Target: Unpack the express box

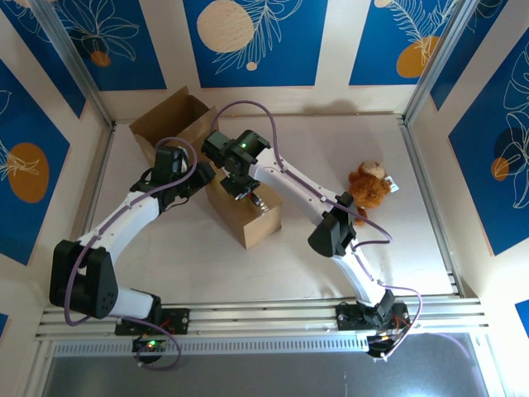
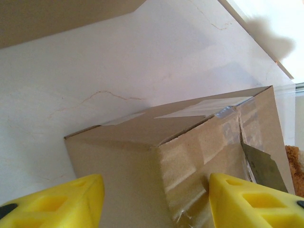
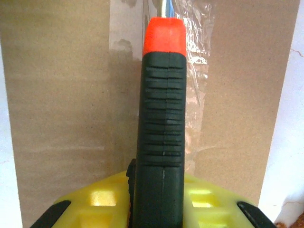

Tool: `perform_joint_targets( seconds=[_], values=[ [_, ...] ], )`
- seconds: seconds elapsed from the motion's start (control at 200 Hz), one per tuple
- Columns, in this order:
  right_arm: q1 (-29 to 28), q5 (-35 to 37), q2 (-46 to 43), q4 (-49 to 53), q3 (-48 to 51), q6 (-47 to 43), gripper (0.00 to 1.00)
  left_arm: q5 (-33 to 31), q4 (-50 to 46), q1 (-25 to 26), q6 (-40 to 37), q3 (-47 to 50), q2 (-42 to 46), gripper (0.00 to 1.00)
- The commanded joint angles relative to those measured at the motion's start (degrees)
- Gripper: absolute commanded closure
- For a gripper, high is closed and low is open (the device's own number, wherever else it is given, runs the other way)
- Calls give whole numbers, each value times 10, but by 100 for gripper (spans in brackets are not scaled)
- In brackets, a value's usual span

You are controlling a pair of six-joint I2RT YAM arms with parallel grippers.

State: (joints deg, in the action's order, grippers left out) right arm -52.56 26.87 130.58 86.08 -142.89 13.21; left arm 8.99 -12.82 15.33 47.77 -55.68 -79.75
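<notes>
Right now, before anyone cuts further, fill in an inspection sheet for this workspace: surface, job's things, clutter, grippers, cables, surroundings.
Surface: pale table, faint hairline marks.
Job's things: taped box mid-table, flaps closed; cutter, orange end at the tape seam.
Clutter: open box at the far left; plush toy to the right.
Grippers: left gripper open, fingers either side of the taped box's end; right gripper shut on the cutter.
Cables: purple cables along both arms, one looping over the boxes.
Surroundings: blue panels with leaf prints; frame rail at the near edge.
</notes>
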Motion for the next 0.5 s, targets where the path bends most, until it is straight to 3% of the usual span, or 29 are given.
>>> perform_joint_targets(
  seconds=[0.0, 0.495],
  values=[
    [-5, -31, 14, 110, 0, 7, 100, -8, -33, -12, 5, 16, 2, 41],
    [-11, -40, -15, 129, 50, 25, 100, -7, -29, -16, 6, 23, 5, 41]
  ],
)
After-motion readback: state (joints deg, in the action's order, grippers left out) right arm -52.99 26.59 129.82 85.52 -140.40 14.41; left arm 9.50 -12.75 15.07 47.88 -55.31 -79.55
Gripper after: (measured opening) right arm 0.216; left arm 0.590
